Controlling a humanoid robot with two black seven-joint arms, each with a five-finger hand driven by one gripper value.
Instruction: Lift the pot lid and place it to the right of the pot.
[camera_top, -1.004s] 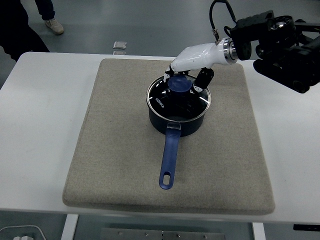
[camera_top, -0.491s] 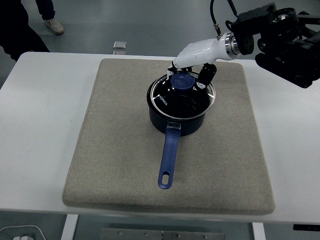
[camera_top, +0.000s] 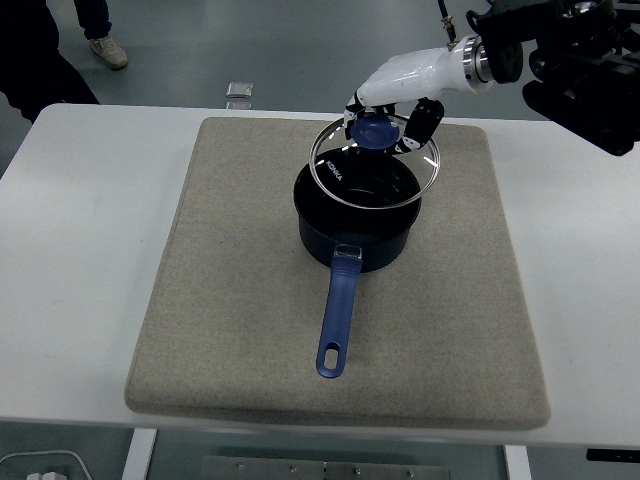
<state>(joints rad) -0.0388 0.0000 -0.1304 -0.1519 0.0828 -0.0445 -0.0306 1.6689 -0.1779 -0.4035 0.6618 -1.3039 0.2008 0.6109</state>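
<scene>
Pot lid (camera_top: 375, 165), a glass disc with a metal rim and a blue knob (camera_top: 376, 130), hangs in the air just above the pot (camera_top: 356, 222), tilted so its far edge sits higher than its near edge. The right hand (camera_top: 392, 112) reaches in from the upper right and pinches the knob from above, black fingers curled around it, which is likely why the lid tips: it is held at one central point only. The dark blue pot stands open beneath on a grey mat (camera_top: 220, 300), its long handle (camera_top: 338, 320) pointing toward the near edge of the white surface (camera_top: 70, 260). The mat to the pot's right is bare, a sensible landing spot. No left hand shows. Count: one lid, one pot, one mat, one working hand. At the top left, a person's shoe (camera_top: 108, 50) stands on the floor.
</scene>
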